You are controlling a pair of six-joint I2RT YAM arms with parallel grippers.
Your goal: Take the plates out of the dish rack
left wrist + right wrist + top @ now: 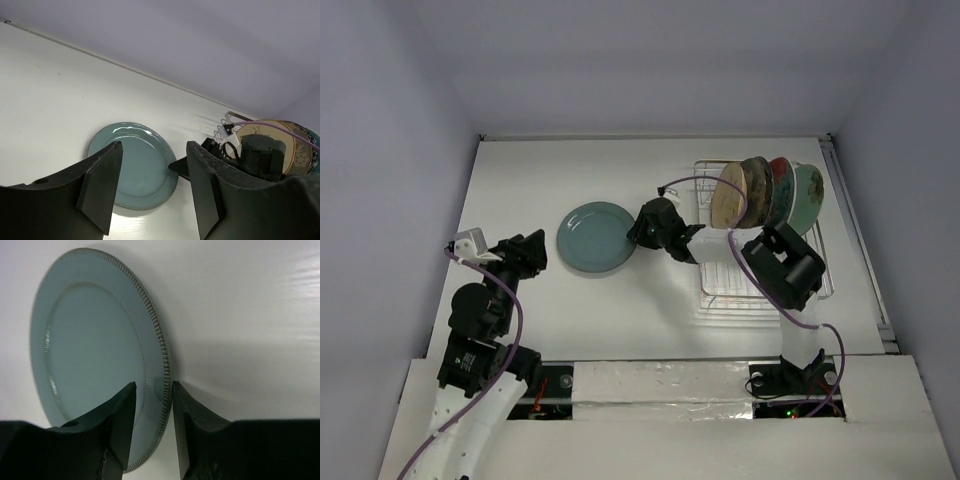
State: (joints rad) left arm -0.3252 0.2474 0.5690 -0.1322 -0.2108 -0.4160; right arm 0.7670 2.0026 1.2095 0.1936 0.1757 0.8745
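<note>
A plain blue-grey plate lies flat on the white table, left of the dish rack. My right gripper sits at its right rim; in the right wrist view its fingers straddle the beaded rim of the plate, slightly apart, with a gap on the left side. Several plates stand upright in the rack's far end: cream floral, dark, red and mint green. My left gripper is open and empty left of the plate, which shows between its fingers.
The rack's near half holds no plates, and my right arm's elbow hangs over it. Grey walls enclose the table on the left, back and right. The table's near edge runs by the arm bases.
</note>
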